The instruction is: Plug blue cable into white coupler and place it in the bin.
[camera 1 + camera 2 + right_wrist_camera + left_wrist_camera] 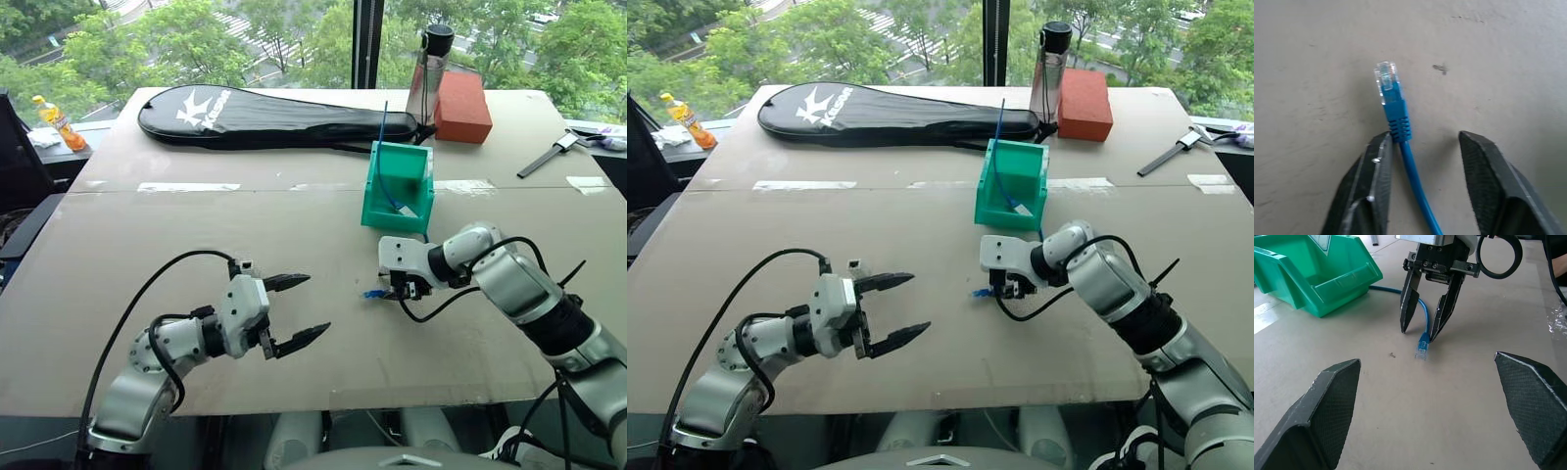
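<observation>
My left gripper [294,315] hangs over the tabletop [196,225] with fingers spread wide, holding nothing, pointed toward the middle. Right of it, the near end of the blue cable [1400,132] lies flat on the table, clear plug [1421,352] aimed toward my left gripper, long axis running from there back to the bin [375,206]; the far end sticks up out of the bin. My right gripper [1422,333] is tipped down over that near end, fingers apart, cable between them, one finger touching the boot, not clamped. Something white in the bin may be the coupler [408,211], can't be sure. Step looks like having just set down the plug end; next I'd need to back my right gripper away, take the plug end with my left and keep it level for the socket.
</observation>
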`<state>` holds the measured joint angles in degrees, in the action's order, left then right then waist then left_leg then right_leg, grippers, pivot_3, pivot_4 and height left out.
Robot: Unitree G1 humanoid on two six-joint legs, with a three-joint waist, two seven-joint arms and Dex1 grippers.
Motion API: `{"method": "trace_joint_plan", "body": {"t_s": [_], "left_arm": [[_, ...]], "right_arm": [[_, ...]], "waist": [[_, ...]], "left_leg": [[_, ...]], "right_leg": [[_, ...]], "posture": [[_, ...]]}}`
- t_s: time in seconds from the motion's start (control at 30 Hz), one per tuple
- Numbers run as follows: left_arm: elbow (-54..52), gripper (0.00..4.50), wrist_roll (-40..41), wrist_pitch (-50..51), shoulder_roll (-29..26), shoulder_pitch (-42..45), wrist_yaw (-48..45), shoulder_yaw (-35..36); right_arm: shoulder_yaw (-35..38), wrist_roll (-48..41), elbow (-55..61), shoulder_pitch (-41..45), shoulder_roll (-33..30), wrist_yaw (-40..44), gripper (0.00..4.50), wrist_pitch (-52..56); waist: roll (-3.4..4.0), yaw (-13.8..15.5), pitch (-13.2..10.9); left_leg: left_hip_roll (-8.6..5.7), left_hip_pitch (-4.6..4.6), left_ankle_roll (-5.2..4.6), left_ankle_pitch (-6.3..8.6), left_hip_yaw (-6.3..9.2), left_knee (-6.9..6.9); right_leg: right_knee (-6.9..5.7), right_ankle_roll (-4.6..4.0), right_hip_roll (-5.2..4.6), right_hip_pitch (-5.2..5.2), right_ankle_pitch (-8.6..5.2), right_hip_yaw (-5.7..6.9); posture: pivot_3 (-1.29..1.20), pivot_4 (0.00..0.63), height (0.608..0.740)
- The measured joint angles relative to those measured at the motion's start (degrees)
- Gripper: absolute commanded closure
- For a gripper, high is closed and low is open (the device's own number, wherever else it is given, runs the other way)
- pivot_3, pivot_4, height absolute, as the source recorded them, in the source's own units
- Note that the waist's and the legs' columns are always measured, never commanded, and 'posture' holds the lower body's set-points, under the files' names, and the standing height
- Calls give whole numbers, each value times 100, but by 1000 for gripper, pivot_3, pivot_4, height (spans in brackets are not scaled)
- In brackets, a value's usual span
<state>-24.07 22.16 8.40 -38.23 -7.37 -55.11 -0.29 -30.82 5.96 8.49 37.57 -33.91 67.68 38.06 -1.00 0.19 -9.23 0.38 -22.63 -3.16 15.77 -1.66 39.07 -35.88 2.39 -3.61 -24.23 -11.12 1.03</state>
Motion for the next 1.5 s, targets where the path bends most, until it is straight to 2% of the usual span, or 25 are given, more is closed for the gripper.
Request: {"method": "trace_joint_plan", "body": {"t_s": [0.1, 0.3, 0.43, 0.53, 0.57, 0.63, 0.8, 1.03, 1.13, 1.2, 1.23, 1.27, 1.33, 1.4, 1.5], "left_arm": [[80, 0, -309, 276, -100, 310, 134, -211], [600, 0, -367, 309, -87, 1121, -257, -640], [1103, 0, -519, 206, -18, 1608, -634, -1068], [1541, 0, -633, 15, 101, 1983, -866, -1276], [1865, 0, -757, -131, 235, 2265, -977, -1434], [2131, 0, -906, -251, 428, 2503, -998, -1599], [2582, 0, -1295, -370, 870, 2850, -916, -1942], [3038, 0, -1658, -606, 1076, 3033, -813, -2074], [3164, 772, -1714, -729, 1147, 3077, -806, -2074], [3219, 1726, -1749, -824, 1192, 3078, -821, -2093], [3229, 2058, -1758, -861, 1200, 3077, -834, -2111], [3234, 2695, -1766, -886, 1203, 3076, -844, -2118], [3239, 3404, -1773, -916, 1196, 3069, -878, -2126], [3253, 4446, -1781, -994, 1168, 3069, -892, -2121], [3261, 4446, -1784, -1040, 1152, 3069, -912, -2120]], "right_arm": [[324, -238, 107, -173, -2, -109, 53, 184], [1755, -1386, 1156, -1119, 21, -280, 53, 235], [3004, -2127, 1860, -2524, -244, -288, 53, -96], [3605, -2206, 2253, -3509, -419, -274, 53, -855], [3968, -2213, 2434, -4086, -453, -251, 53, -1390], [4209, -2217, 2482, -4507, -521, -234, 53, -1853], [4622, -2325, 2391, -4880, -795, -155, 53, -2604], [4776, -2423, 2263, -5192, -1016, -144, 53, -3020], [4776, -2422, 2276, -5322, -1016, -257, 0, -3069], [4776, -2416, 2302, -5469, -1016, -339, 0, -3105], [4775, -2416, 2327, -5547, -1014, -385, 0, -3125], [4776, -2415, 2367, -5617, -1009, -432, 0, -3125], [4767, -2416, 2490, -5760, -991, -516, 0, -3127], [4748, -2416, 2604, -5861, -930, -659, 0, -3122], [4743, -2417, 2687, -5915, -902, -790, 0, -3115]], "waist": [[3, 25, -2], [9, 70, -8], [10, 81, -9], [10, 80, -9], [14, 65, -9], [13, 50, -9], [12, 43, -9], [11, 72, -9], [10, 76, -8], [9, 81, -7], [10, 80, -7], [10, 78, -7], [10, 78, -7], [10, 77, -7], [10, 71, -6]], "left_leg": [[-1, -6, 0, 0, 3, 0], [-7, -25, -1, 1, 17, -1], [-10, -28, -2, 1, 25, -1], [-9, -25, -2, 1, 27, -1], [-8, -20, -3, 1, 22, 0], [-7, -9, -3, 1, 25, 7], [-4, 10, -3, 1, 21, 12], [-6, 1, -4, 1, 28, 12], [-7, 2, -4, 1, 28, 14], [-7, 2, -4, 1, 30, 15], [-7, 3, -4, 1, 30, 15], [-7, 3, -4, 1, 31, 15], [-6, 3, -4, 1, 32, 14], [-6, 3, -4, 1, 32, 14], [-6, 3, -4, 1, 31, 15]], "right_leg": [[1, 0, -1, -1, 0, 3], [9, 2, -4, -5, -1, 16], [13, 5, -6, 1, -2, 26], [12, 8, -2, 2, -4, 29], [10, 19, 3, 5, -11, 24], [7, 29, 5, 16, -17, 23], [4, 31, 7, 32, -18, 16], [7, 12, 4, 31, -8, 17], [7, 19, 2, 32, -12, 17], [7, 26, 2, 33, -16, 19], [7, 26, 1, 33, -16, 18], [6, 26, 1, 33, -15, 19], [6, 25, 1, 33, -16, 20], [6, 25, 0, 33, -16, 20], [6, 25, 0, 33, -15, 19]], "posture": [[0, 150, 740], [0, 150, 740], [0, 150, 740], [0, 150, 740], [0, 150, 740], [0, 150, 740], [0, 150, 740], [0, 150, 740], [0, 150, 740], [0, 150, 740], [0, 150, 740], [0, 150, 740], [0, 150, 740], [0, 150, 740], [0, 150, 740]]}}
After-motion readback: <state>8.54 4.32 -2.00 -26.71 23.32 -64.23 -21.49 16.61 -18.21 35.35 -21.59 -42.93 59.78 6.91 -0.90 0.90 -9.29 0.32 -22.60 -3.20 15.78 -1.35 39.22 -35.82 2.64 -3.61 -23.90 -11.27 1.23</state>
